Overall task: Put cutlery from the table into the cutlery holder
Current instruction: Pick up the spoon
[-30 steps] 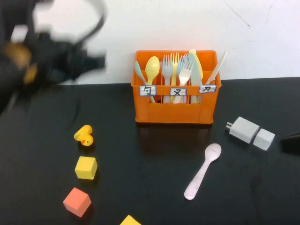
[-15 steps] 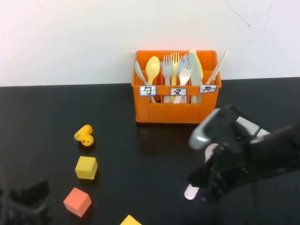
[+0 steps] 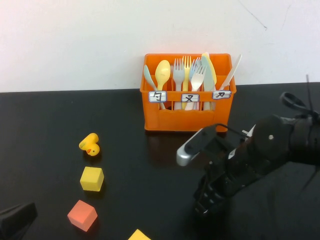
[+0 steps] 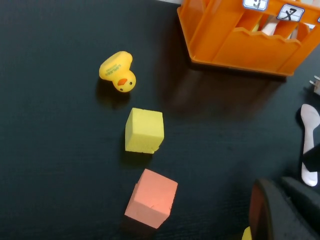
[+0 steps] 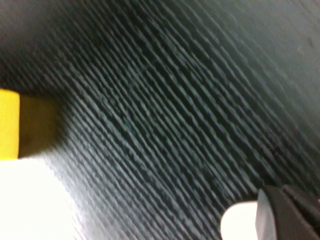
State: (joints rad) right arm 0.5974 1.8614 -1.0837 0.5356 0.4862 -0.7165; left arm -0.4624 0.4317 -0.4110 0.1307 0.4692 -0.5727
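Cutlery holder [image 3: 187, 111] holds forks, spoons; both grippers closed.

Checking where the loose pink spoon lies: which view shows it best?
The left wrist view: the pink spoon lies flat on the table. In the high view the right arm hides it. The right wrist view shows only a pale edge.

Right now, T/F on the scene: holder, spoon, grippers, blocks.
1. The holder stands upright on the table. True.
2. The pink spoon is in the holder. False: it lies on the table.
3. The right gripper is low over the spoon's spot. True.
4. The left gripper holds the duck. False: it is shut on nothing, at the near left edge.
5. The yellow block sits between the duck and the orange block. True.
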